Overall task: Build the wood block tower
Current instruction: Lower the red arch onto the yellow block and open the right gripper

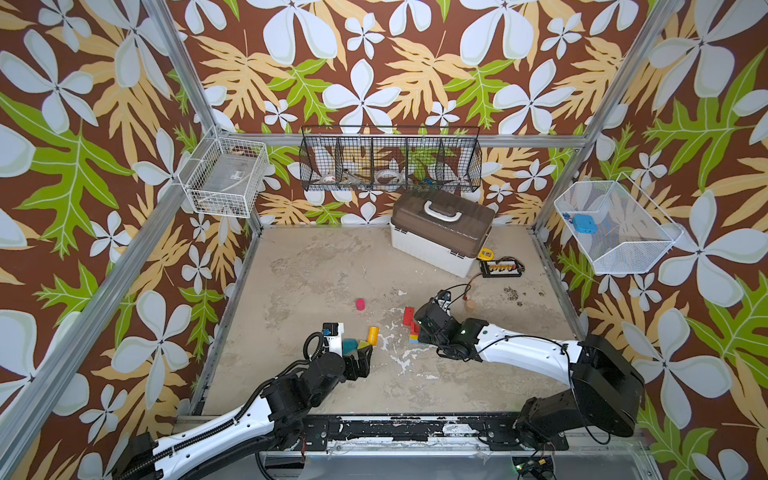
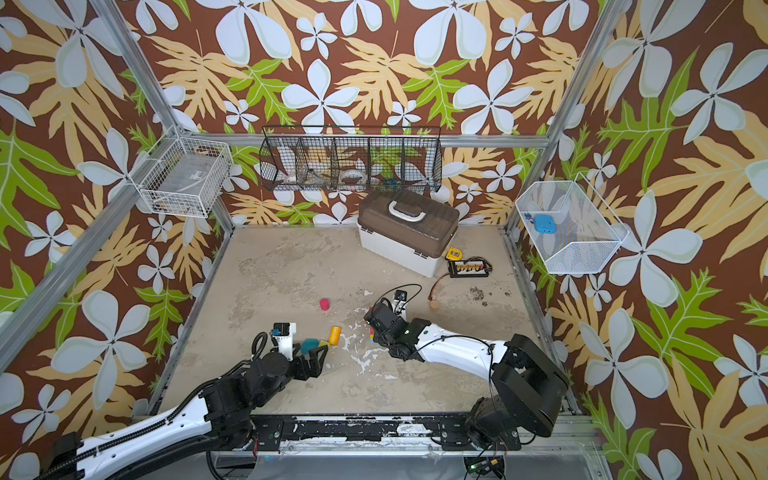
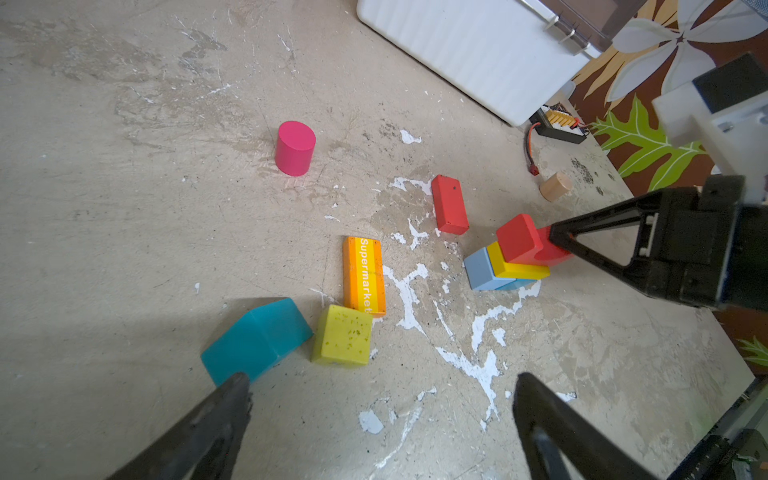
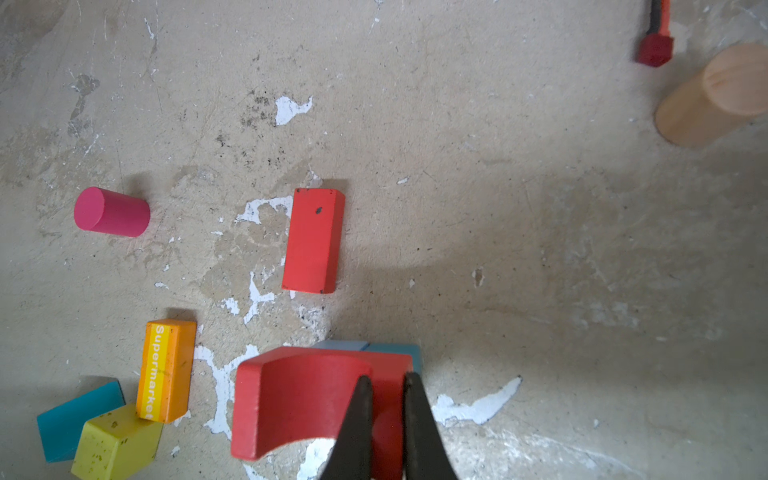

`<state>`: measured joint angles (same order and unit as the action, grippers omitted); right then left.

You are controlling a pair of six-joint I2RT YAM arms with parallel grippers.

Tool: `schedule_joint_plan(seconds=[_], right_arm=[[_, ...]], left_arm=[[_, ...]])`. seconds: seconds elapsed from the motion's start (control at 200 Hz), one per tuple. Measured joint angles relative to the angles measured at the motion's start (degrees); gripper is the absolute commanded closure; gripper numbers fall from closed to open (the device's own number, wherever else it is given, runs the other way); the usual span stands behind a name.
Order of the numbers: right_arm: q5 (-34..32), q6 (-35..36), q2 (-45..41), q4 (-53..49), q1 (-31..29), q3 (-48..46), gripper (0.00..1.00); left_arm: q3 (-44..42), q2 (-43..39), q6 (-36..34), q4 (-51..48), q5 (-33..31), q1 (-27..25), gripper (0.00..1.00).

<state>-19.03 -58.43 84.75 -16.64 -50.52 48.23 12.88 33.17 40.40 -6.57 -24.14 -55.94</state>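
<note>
Red arch (image 4: 299, 399), bottom centre, is pinched by one leg in the right gripper (image 4: 388, 376), likely to seat it on the tower (image 3: 505, 266), while the left gripper (image 3: 382, 377) gapes empty.

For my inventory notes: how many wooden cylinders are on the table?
2: a pink painted wooden cylinder mid-table, and a bare wooden cylinder beside the red cable plug; others may be hidden.

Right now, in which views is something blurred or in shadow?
Right wrist view: the bare wood cylinder is soft, and a broad shadow crosses the table. Left wrist view: the pink cylinder is sharp; a shadow falls beside the teal block.
</note>
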Motion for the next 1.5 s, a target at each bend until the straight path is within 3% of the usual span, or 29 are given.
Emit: schedule_joint_plan(seconds=[0.59,0.791,0.916,1.026,1.116,1.341,1.501], right_arm=[[0.7,0.7,-1.0,0.0,-0.3,-0.9,0.88],[0.7,0.6,-0.9,0.0,-0.5,-0.8,0.77],[0.7,0.6,-0.9,-0.1,-0.5,-0.7,0.77],[0.7,0.5,-0.9,-0.1,-0.5,-0.7,0.62],[0.7,0.6,-1.2,-0.2,-0.5,-0.5,0.59],[0.7,2.9,-7.6,-0.1,-0.5,-2.7,0.56],[1.3,6.8,-15.6,2.6,-1.3,-9.1,0.55]], left_arm=[[0.0,0.1,0.1,0.0,0.0,0.0,0.0],[0.0,0.1,0.1,0.0,0.0,0.0,0.0],[0.0,0.1,0.1,0.0,0.0,0.0,0.0],[0.0,0.1,0.1,0.0,0.0,0.0,0.0],[0.0,0.1,0.1,0.0,0.0,0.0,0.0],[3.0,-2.0,0.9,-1.6,-1.2,0.0,0.0],[1.7,-4.3,0.7,3.2,-0.4,0.0,0.0]])
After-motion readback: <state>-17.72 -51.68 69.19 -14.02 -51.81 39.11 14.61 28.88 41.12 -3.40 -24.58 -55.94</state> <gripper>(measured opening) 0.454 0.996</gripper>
